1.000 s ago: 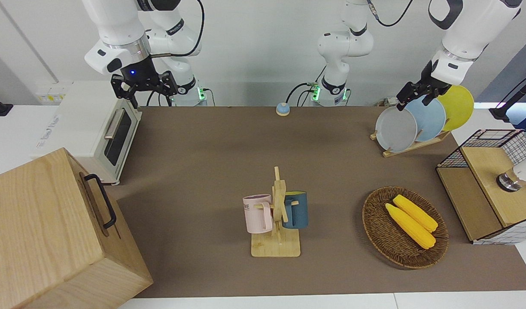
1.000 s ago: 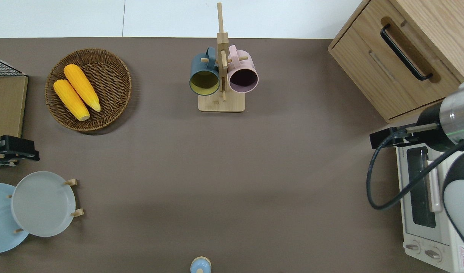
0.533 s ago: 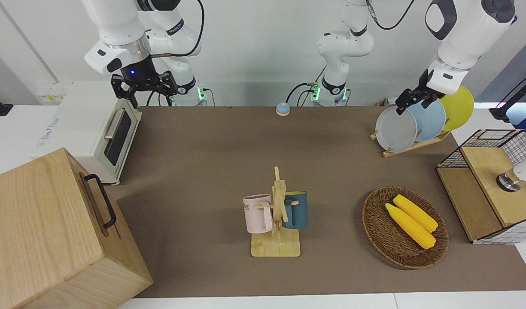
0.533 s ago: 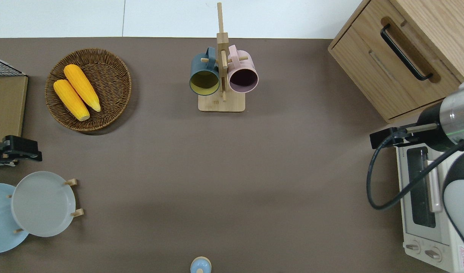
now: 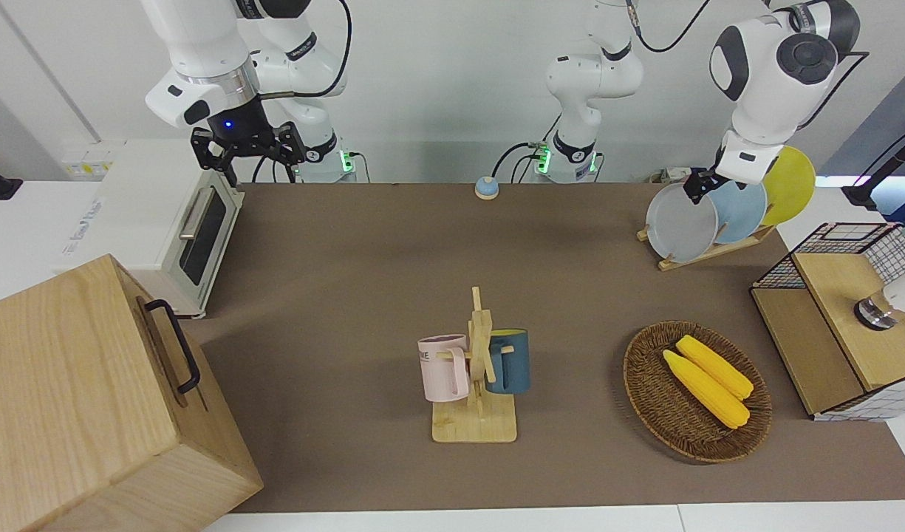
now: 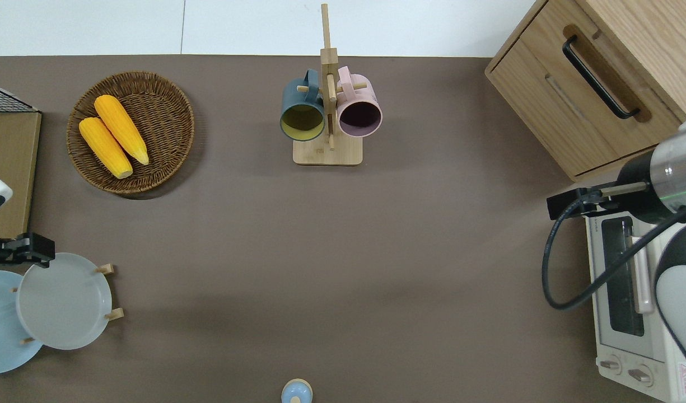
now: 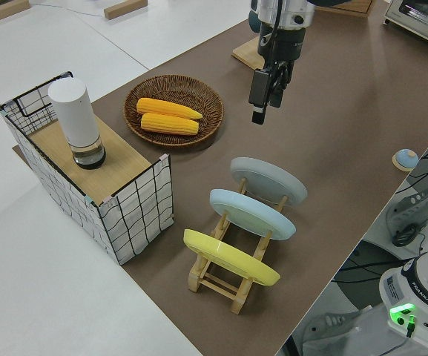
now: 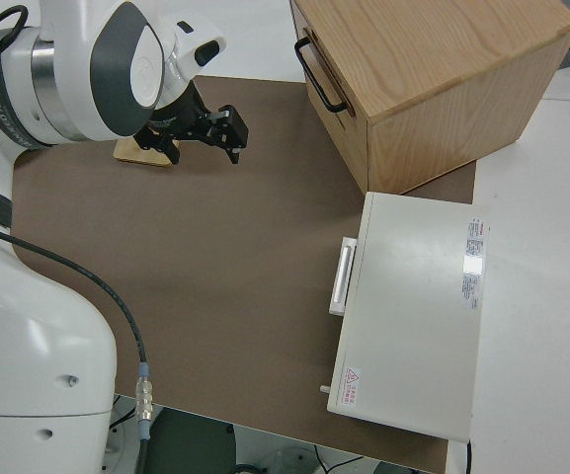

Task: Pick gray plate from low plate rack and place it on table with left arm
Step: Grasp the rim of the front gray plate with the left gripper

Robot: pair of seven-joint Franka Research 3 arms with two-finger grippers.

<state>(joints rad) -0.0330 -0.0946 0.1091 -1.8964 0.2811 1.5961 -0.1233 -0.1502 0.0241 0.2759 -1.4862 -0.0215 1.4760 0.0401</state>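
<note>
1. The gray plate [image 6: 63, 300] stands on edge in the low plate rack [image 7: 232, 268], in the slot farthest from the left arm's end of the table [image 6: 343, 268], with the light blue plate [image 7: 252, 213] and then the yellow plate [image 7: 230, 257] beside it
2. The left gripper [image 6: 32, 248] hangs in the air over the gray plate's rim, at about 11 o'clock on the plate in the overhead view; its fingers are open
3. Compared with a second ago, the left gripper has shifted in over that rim from a spot farther out over the table, and the left arm's upper joints have swung round
4. The plates and rack have not moved
5. The right arm is parked, its gripper [image 5: 249, 151] spread open and holding nothing
</note>
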